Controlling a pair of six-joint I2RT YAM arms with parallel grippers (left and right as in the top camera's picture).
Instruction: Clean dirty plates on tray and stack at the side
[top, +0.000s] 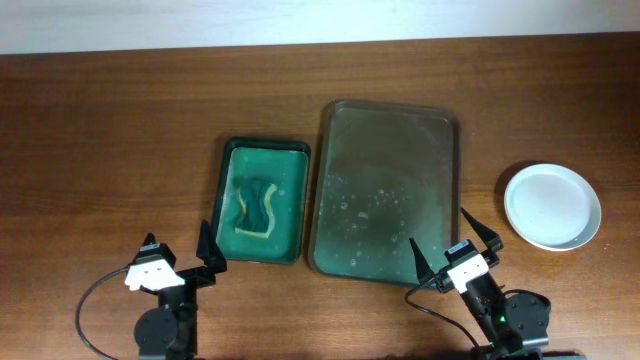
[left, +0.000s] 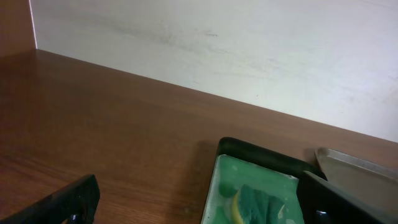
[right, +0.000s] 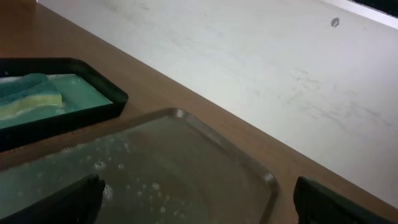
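The dark grey-brown tray (top: 388, 190) lies in the middle of the table with no plate on it, only water drops and foam; it also shows in the right wrist view (right: 186, 168). White plates (top: 552, 205) sit as one clean round stack on the table to the tray's right; I cannot tell how many. My left gripper (top: 180, 250) is open and empty near the front edge, left of the green container. My right gripper (top: 453, 240) is open and empty over the tray's front right corner.
A green rectangular container (top: 262, 200) holding a green-and-yellow sponge (top: 256, 208) stands just left of the tray; it also shows in the left wrist view (left: 261, 193). A white wall runs along the table's far edge.
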